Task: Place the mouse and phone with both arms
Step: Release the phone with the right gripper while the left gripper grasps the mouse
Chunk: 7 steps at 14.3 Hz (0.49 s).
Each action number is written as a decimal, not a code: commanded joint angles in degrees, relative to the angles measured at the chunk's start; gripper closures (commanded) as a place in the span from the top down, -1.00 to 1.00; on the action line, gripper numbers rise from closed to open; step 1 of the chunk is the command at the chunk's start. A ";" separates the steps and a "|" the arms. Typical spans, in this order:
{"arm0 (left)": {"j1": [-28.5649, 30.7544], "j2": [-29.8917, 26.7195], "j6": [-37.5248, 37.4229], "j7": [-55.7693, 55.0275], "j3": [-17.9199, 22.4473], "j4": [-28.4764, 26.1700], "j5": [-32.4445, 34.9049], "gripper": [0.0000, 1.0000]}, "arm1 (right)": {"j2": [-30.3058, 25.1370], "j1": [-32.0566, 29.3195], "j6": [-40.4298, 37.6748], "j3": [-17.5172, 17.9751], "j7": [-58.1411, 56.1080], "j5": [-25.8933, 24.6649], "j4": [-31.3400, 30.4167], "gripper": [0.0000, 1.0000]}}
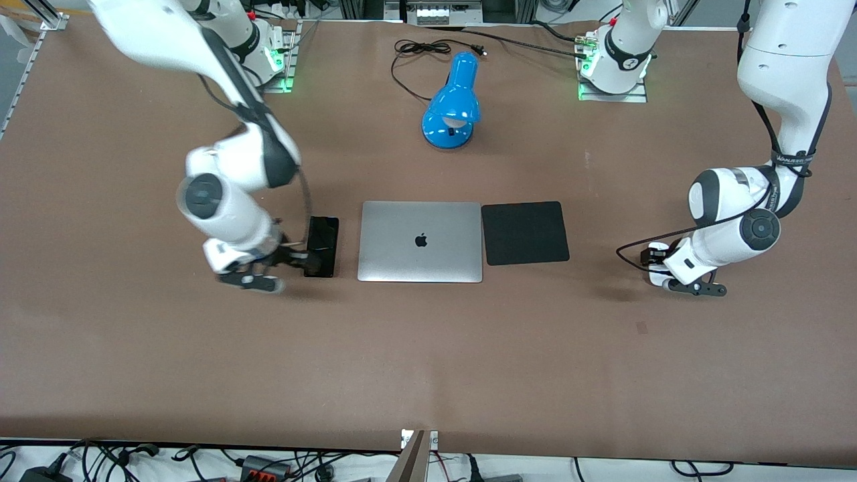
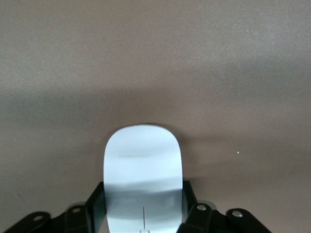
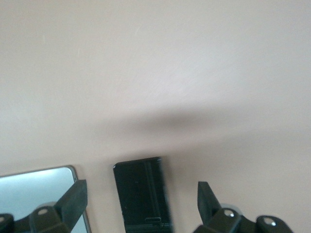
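Two grippers, only the left low over the brown table (image 1: 428,361). Left gripper (image 1: 659,268), toward the left arm's end: jaws closing on the small white oval mouse (image 2: 143,179), apparently for carrying to the square black mouse pad (image 1: 525,232), well apart. Right gripper (image 3: 141,204): jaws wide, well above the slim black rectangular phone (image 1: 322,246), which lies flat just beside the closed silver laptop (image 1: 420,241). Farthest: blue desk lamp (image 1: 452,102), clear of both routes.

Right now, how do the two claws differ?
The left claw is closing on the mouse, out past the mouse pad toward the left arm's end. The right claw is open high above the phone, beside the laptop. Only the left sits low at the table.
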 commanded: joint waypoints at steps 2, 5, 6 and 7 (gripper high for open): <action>0.74 -0.73 0.52 0.46 -0.62 -0.40 1.24 -0.39 | -8.98 -6.55 -9.25 0.69 -1.25 0.56 0.45 1.00; -0.40 -3.88 -2.80 -0.15 -0.97 0.56 1.24 -0.40 | -17.41 -11.65 -22.32 0.43 -14.40 0.65 1.58 1.00; -1.01 -5.03 -6.56 -0.68 -1.93 2.04 1.15 -0.40 | -19.18 -13.67 -28.98 0.43 -16.27 0.65 3.33 1.00; -1.02 -5.39 -12.26 -2.86 -3.42 4.49 1.06 -0.40 | -18.94 -14.65 -34.45 0.43 -17.07 0.56 6.39 1.00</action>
